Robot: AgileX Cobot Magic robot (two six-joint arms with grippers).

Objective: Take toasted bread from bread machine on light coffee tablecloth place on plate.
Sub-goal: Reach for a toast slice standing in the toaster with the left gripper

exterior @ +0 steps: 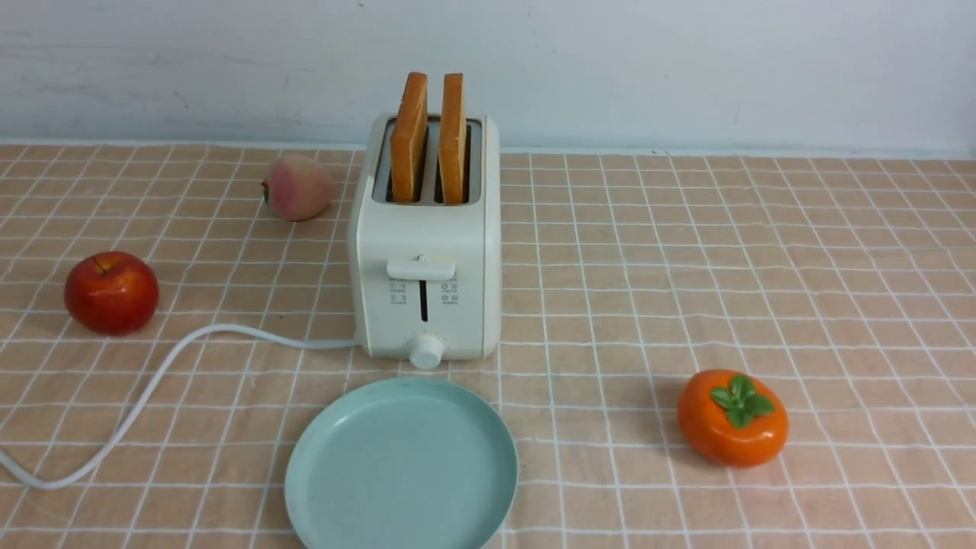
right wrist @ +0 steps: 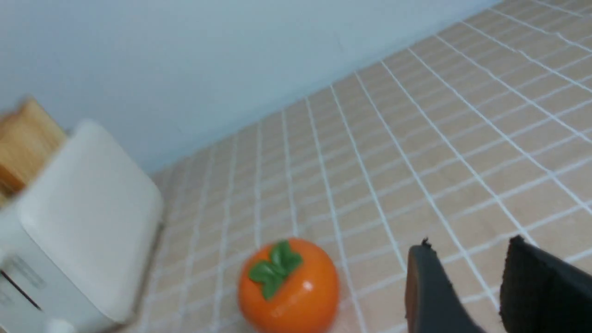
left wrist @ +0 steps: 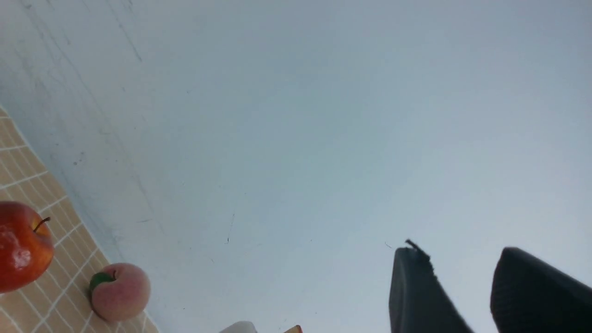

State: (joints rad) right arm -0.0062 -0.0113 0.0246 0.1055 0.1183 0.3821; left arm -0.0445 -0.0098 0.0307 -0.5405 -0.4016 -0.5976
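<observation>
The cream-white bread machine [exterior: 425, 252] stands on the light coffee tablecloth [exterior: 686, 267], lever side facing me. Two slices of toasted bread stick upright out of its slots, the left slice [exterior: 410, 137] beside the right slice [exterior: 453, 137]. The pale blue-green plate [exterior: 404, 465] lies bare just in front of it. Neither arm shows in the front view. In its wrist view my left gripper [left wrist: 458, 252] is open against the wall, holding nothing. My right gripper [right wrist: 469, 243] is open above the cloth, to the right of the bread machine [right wrist: 88, 217] and its toasted bread [right wrist: 25, 138].
A red apple [exterior: 111, 292] and a peach [exterior: 297, 187] lie left of the bread machine. Its white cord [exterior: 145, 396] trails to the front left. An orange persimmon [exterior: 732, 417] sits at the front right. A pale wall closes the back.
</observation>
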